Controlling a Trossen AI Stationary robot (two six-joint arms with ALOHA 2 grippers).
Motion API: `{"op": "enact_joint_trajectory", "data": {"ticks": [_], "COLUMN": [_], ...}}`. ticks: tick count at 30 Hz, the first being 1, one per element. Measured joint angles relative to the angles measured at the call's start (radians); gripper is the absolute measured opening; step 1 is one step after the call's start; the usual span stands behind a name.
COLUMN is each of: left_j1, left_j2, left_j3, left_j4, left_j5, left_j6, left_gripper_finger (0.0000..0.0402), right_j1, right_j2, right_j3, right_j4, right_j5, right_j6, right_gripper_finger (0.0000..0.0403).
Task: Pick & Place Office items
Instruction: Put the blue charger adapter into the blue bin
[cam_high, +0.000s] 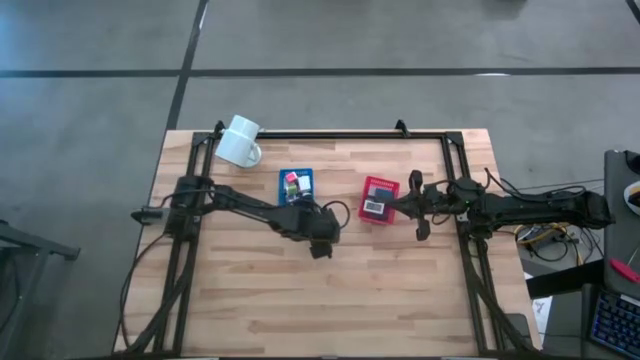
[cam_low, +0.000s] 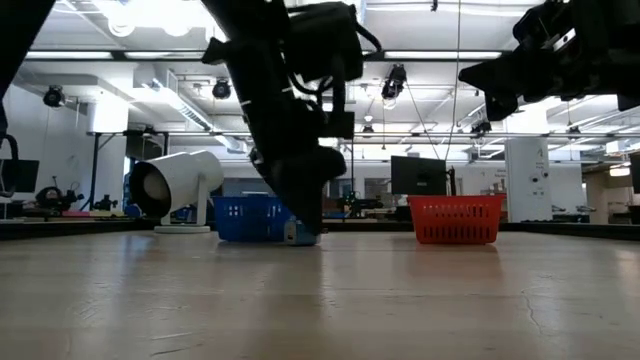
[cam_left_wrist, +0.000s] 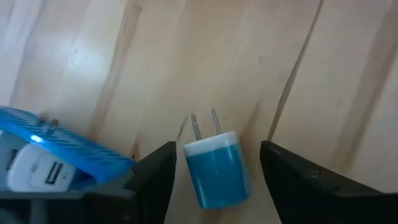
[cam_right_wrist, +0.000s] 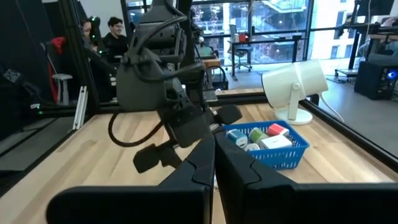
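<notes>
A small blue charger plug (cam_left_wrist: 217, 171) with a white face and two metal prongs lies flat on the wooden table. My left gripper (cam_left_wrist: 217, 149) stands open over it, one finger on each side with a gap to each. In the high view this gripper (cam_high: 320, 246) is at the table's middle, just toward the near edge from the blue basket (cam_high: 296, 183), and it hides the plug. The low view shows the plug (cam_low: 298, 236) on the table under the gripper. My right gripper (cam_right_wrist: 214, 163) is shut and level at the table's right, beside the red basket (cam_high: 378, 198).
The blue basket (cam_right_wrist: 273, 146) holds several small items in pink, green and white. The red basket (cam_low: 455, 220) holds a small labelled item. A white lamp stands on its round base at the far left. A black frame (cam_high: 330, 134) borders the table. People show in the room beyond.
</notes>
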Motion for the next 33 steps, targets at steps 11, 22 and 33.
{"op": "enact_joint_trajectory", "data": {"ticks": [11, 22, 33], "left_j1": [0.025, 0.031, -0.016], "left_j2": [0.012, 0.013, -0.098], "left_j3": [-0.034, -0.038, -0.048], "left_j4": [0.024, 0.054, 0.027], "left_j5": [0.048, 0.093, 0.131], "left_j6": [0.027, 0.156, 0.284], "left_gripper_finger": [0.0235, 0.0131, 0.0131], "right_j1": [0.000, 0.000, 0.000], "right_j2": [-0.001, -0.001, 0.001], "right_j3": [-0.001, -0.001, -0.001], "right_j4": [-0.018, -0.018, -0.021], "right_j5": [0.000, 0.000, 0.001], "right_j6": [-0.004, -0.007, -0.008], "right_gripper_finger": [0.0009, 0.0009, 0.0009]}}
